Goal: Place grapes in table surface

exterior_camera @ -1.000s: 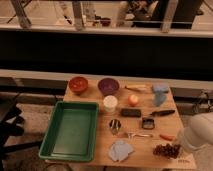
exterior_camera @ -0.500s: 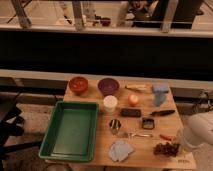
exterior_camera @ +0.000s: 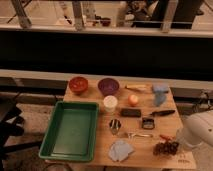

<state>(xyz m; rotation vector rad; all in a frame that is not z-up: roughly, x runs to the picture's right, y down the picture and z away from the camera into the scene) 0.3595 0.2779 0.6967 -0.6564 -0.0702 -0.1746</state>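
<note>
Barely shifted since a second ago, grapes [exterior_camera: 166, 148] lie on the worktop [exterior_camera: 145, 132] near its front right corner, just below a chilli [exterior_camera: 165, 137], beside the white arm [exterior_camera: 197, 131], whose pincer is hidden, well right of the tray [exterior_camera: 70, 129].

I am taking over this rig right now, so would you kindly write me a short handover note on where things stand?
Gripper: not visible; only the white arm shows at the table's right edge, beside the grapes.
Grapes: lying on the table surface at the near right corner, just below the thin red chilli, outside the green tray.
Done: the grapes appear to rest on the wood.
Left: confirm they are released, then move the arm away.
</note>
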